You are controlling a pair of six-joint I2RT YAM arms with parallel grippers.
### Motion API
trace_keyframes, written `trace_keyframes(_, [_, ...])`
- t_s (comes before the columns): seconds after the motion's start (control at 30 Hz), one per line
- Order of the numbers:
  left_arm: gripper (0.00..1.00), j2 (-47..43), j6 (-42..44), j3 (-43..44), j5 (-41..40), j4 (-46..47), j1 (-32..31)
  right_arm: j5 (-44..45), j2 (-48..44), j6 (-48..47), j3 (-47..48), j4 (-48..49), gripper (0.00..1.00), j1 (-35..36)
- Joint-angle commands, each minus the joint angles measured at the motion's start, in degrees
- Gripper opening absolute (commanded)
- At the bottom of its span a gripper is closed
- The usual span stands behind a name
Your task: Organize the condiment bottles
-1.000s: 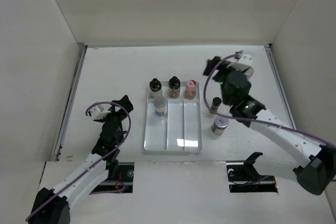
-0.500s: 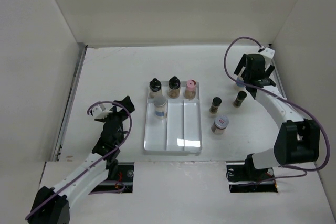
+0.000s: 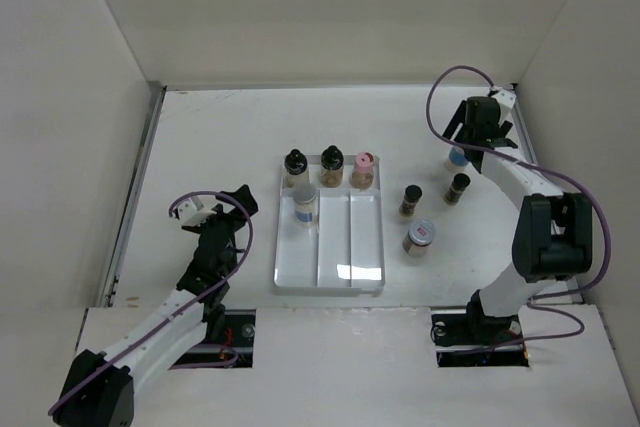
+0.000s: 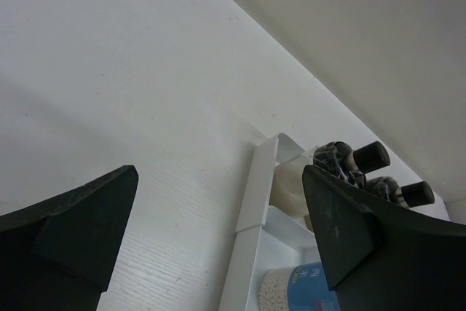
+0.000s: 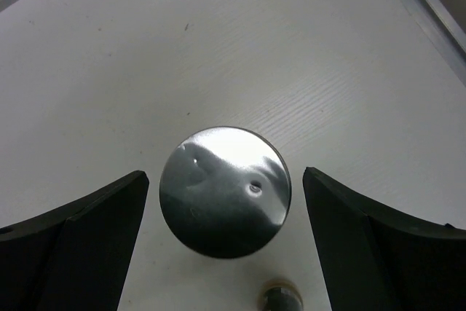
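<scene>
We see a silver-lidded jar (image 5: 226, 202) standing at the far right of the surface (image 3: 220, 137), between the fingers of the right gripper (image 5: 222, 178), which is spread open and touches nothing. Nearer us stand a short brown bottle (image 3: 458, 187), a taller brown bottle (image 3: 411, 197) and a second lidded jar (image 3: 420, 237), all right of the white tray (image 3: 350, 247). At the tray's far end we find two black-capped bottles (image 3: 294, 162), a pink-capped bottle (image 3: 364, 164) and a blue-labelled jar (image 3: 306, 205), while the left gripper (image 4: 218, 180) hangs wide open and empty to the tray's left.

white characters on the blue label (image 4: 314, 283) of a jar (image 4: 281, 290) cannot be read
</scene>
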Motion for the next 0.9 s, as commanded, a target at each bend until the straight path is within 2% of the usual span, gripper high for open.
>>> trace_keyframes(0.0, [1.00,-0.15,-0.10,-0.87,0.25,2.32,0.59,-1.49,1.55,0.99,3.36,3.47,0.85,-0.22])
trace_keyframes(0.1, [1.00,0.38,-0.10,-0.70,0.42,2.32,0.68,-1.05,0.07,1.16,2.58,3.90,0.63,-0.05])
trace_keyframes(0.13, [1.00,0.38,-0.10,-0.61,0.51,2.32,0.68,-0.27,-1.94,1.25,1.70,4.60,0.59,-0.05])
trace_keyframes(0.23, [1.00,0.55,-0.01,-0.52,0.24,2.32,0.68,3.34,-10.46,0.64,-0.76,6.98,0.55,1.44])
trace_keyframes(0.33, [1.00,-0.32,-0.01,-0.61,0.51,2.32,0.25,4.75,-19.78,-2.25,-1.12,7.69,0.55,7.49])
trace_keyframes(0.47, [1.00,0.20,-0.01,-0.35,0.68,2.41,-0.02,7.47,-29.98,-6.13,-1.21,8.04,0.55,20.49])
trace_keyframes(0.67, [1.00,1.08,-0.10,-0.08,1.38,2.58,-0.11,9.23,-43.17,-7.19,-7.17,7.33,0.55,45.18])
trace_keyframes(0.77, [1.00,0.99,-0.19,-0.08,1.56,2.59,-0.02,10.11,-44.15,-7.01,-9.03,7.25,0.54,57.65])
trace_keyframes(0.87, [1.00,1.26,-0.19,-0.08,1.73,2.76,0.85,11.25,-39.52,-6.57,-9.47,8.65,0.54,68.57])
